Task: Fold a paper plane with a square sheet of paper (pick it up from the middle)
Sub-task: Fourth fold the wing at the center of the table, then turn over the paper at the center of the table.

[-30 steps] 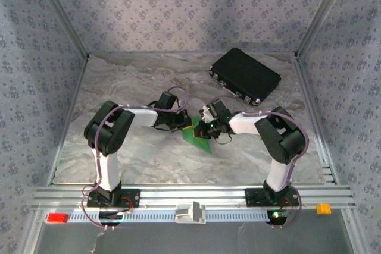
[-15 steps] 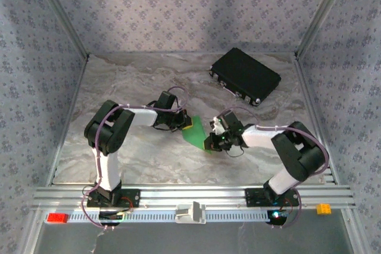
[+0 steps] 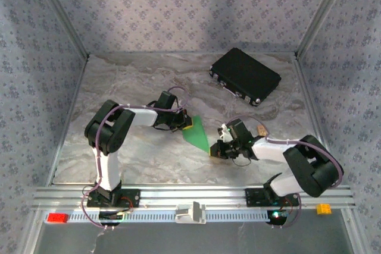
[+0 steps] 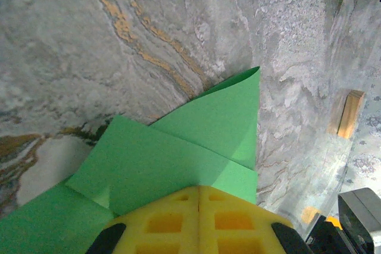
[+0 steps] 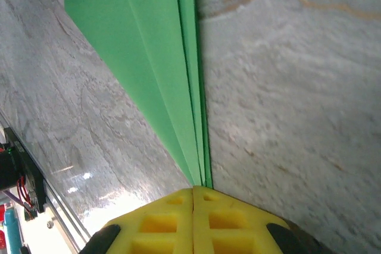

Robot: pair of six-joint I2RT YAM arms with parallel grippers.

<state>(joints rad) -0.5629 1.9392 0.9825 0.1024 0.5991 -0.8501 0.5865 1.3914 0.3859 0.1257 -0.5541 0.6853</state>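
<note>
The square sheet of paper [image 3: 197,132] is bright green and folded into a narrow pointed wedge lying flat on the marble table, its point toward the near right. My left gripper [image 3: 186,125] is shut, its closed yellow tips [image 4: 198,187] resting on the wide end of the folded paper [image 4: 178,153], where overlapping flaps show. My right gripper [image 3: 215,150] is shut as well, its closed tips [image 5: 193,190] sitting on the pointed end, where the stacked folded edges of the paper [image 5: 149,57] run straight up to them. Whether either gripper pinches the paper or only presses on it, I cannot tell.
A black rectangular case [image 3: 244,76] lies at the back right. A small wooden block [image 3: 261,129] sits just right of the right arm's wrist, also visible from the left wrist [image 4: 347,113]. On the front rail are a red block [image 3: 58,218] and an orange block [image 3: 323,209].
My right gripper has slid along the folded paper from its middle toward the near right, ending at the pointed tip. The left gripper has stayed at the wide end.
</note>
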